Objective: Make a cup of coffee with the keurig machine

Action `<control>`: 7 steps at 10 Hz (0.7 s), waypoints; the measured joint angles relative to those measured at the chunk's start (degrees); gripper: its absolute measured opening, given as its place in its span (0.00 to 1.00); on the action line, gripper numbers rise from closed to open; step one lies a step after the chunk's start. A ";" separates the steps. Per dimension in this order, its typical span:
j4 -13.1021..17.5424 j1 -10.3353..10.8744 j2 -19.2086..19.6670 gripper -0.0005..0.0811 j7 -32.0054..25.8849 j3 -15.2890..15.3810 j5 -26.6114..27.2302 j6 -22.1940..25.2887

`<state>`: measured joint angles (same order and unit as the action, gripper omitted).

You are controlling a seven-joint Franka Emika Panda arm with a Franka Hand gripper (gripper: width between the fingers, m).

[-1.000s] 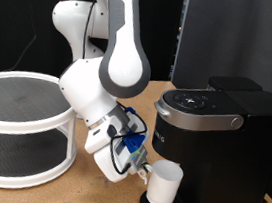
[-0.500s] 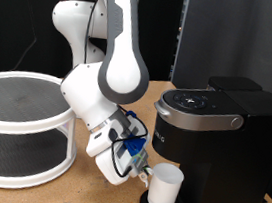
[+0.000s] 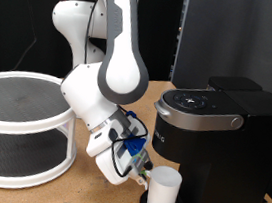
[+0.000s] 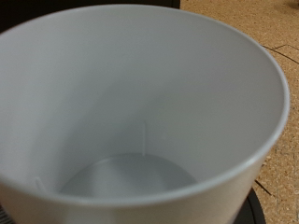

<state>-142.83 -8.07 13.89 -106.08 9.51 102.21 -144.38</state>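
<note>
Cup [image 3: 164,189] upright on drip tray of keurig machine [image 3: 213,152], directly under brew head, open mouth up, apparently so coffee would fall into it. Wrist view filled by cup's empty white interior [image 4: 140,112]. Hand [image 3: 141,171] low, just beside machine's base, at cup's side; looks closed on cup handle, fingers narrow. Arm reaches down from behind. Round two-tier rack [image 3: 20,127] on table [image 3: 73,196], well apart from machine.

Robotics lab or test bench rather than a home kitchen, white robot arm [image 3: 106,57] mounted on a bare wooden counter [image 3: 63,195], black curtain backdrop [image 3: 225,38], lone keurig machine [image 3: 216,142], white two-tier turntable shelf [image 3: 17,126] as staged prop
</note>
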 joint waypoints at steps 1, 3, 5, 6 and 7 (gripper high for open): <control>-0.18 -0.14 -0.03 0.45 0.04 -0.09 -0.44 0.14; -1.37 -0.94 -1.09 0.66 2.60 -0.67 -4.58 1.47; -3.61 -2.41 -4.05 0.97 6.24 -1.83 -10.01 5.05; -4.78 -3.21 -5.98 0.97 8.09 -2.45 -12.63 7.01; -6.39 -3.61 -8.27 0.99 9.44 -2.85 -14.13 8.44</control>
<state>-149.22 -11.68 5.62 -96.64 6.67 88.08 -135.93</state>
